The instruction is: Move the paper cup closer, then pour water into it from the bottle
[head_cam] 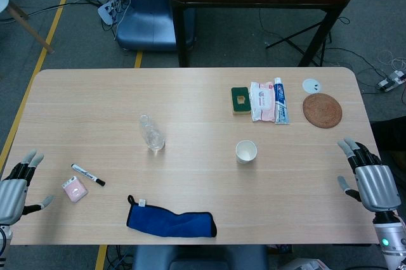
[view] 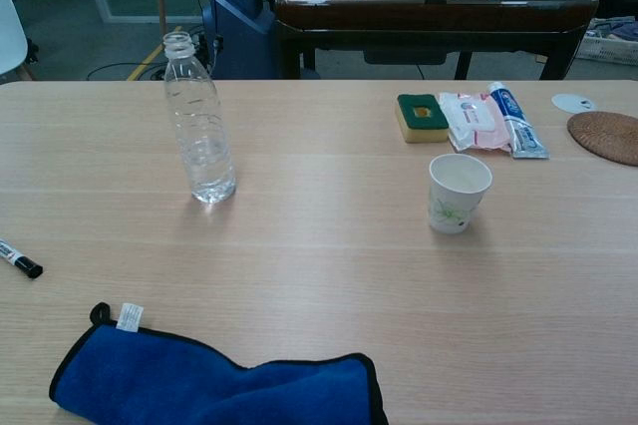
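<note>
both hands, the left hand (head_cam: 14, 191) and right hand (head_cam: 371, 181), hovered wide and empty at the table's (head_cam: 190, 92) near corners. the paper cup (head_cam: 246, 151) stood mid-table, right of centre. the uncapped bottle (head_cam: 151, 134), well apart toward the left edge, risked tipping or spilling if gripped hard.

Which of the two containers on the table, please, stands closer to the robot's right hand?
The paper cup; the bottle stands further left, away from the right hand.
</note>
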You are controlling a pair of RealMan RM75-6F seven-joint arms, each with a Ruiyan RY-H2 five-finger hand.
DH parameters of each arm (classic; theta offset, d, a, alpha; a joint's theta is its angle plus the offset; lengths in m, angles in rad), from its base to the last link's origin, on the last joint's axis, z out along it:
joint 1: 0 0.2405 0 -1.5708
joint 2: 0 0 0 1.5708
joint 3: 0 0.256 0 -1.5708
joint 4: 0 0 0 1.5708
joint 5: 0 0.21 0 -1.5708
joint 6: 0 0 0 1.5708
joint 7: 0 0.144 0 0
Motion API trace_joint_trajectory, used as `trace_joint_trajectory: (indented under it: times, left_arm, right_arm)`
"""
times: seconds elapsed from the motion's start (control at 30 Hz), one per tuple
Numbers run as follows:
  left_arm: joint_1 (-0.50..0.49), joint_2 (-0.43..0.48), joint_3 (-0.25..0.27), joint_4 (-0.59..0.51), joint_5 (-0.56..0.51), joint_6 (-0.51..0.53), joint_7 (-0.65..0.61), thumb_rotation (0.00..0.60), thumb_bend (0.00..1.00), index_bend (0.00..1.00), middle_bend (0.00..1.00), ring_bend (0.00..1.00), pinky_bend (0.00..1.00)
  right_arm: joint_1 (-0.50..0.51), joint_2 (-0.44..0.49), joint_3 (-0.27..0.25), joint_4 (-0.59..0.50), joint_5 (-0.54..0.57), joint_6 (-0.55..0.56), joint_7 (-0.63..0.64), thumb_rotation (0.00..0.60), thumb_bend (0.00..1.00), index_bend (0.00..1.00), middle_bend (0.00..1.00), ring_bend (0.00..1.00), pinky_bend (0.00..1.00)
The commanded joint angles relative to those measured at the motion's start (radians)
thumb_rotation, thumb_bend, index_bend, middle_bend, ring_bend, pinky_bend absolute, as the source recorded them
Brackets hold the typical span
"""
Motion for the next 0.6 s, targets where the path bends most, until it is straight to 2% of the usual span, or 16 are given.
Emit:
trace_joint_trajectory:
  times: [0.03,0.6]
  left_arm:
    - [0.002,-0.004,-0.001,0.006,0.001,0.006,0.021,0.600,0.13,0.10,0.01,0.14,0.48]
    - [0.003,-0.017,0.002,0.008,0.000,0.000,0.031,0.600,0.13,0.10,0.01,0.14,0.48]
  right_arm:
    - [0.002,0.000,-0.003,-0.002,-0.002,-0.003,-0.005,0.600,0.32,0.13,0.10,0.11,0.33]
    - [0.032,-0.020,0.019,0.026,0.020,-0.033,0.003,0.600,0.32,0.13,0.11,0.11,0.33]
